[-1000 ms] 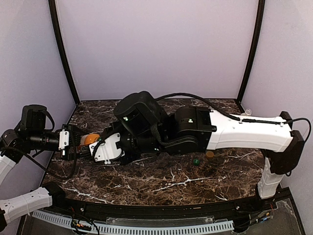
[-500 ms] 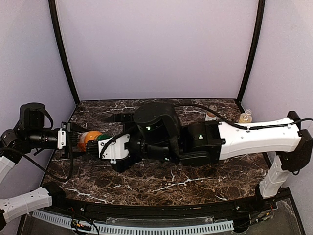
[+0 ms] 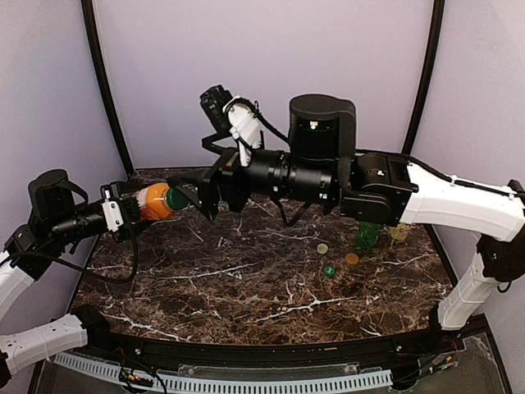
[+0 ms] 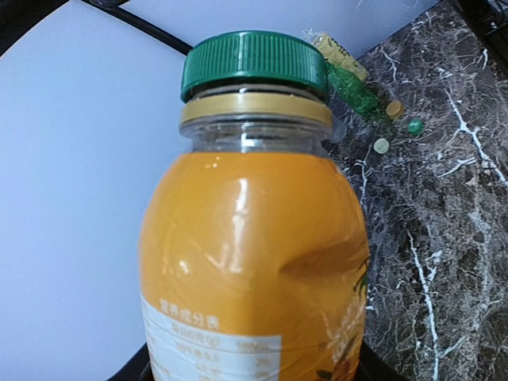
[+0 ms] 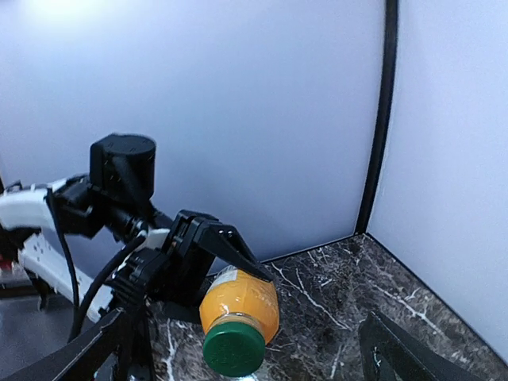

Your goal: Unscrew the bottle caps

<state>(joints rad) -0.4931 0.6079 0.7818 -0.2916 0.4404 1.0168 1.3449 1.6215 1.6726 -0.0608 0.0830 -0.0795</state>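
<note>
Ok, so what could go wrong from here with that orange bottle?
1. The left gripper holds the orange bottle sideways in the air, its wall dented; once the green cap loosens, juice may spill.
2. The right gripper is open near the cap; an off-centre close might slip.

An orange bottle (image 5: 238, 304) lies near level above the marble bench (image 5: 333, 317), its green cap (image 5: 232, 349) pointing at the camera from 6 o'clock. The left hand (image 5: 218, 274) clasps the bottle's body with black fingers (image 5: 230, 246), its arm running off toward 9 o'clock. The right hand (image 5: 243, 329) spreads its own dark fingers (image 5: 397, 353) wide at 7 and 5 o'clock, with the cap between them and touching neither. A black corner post (image 5: 383, 119) stands at 2 o'clock.
</note>
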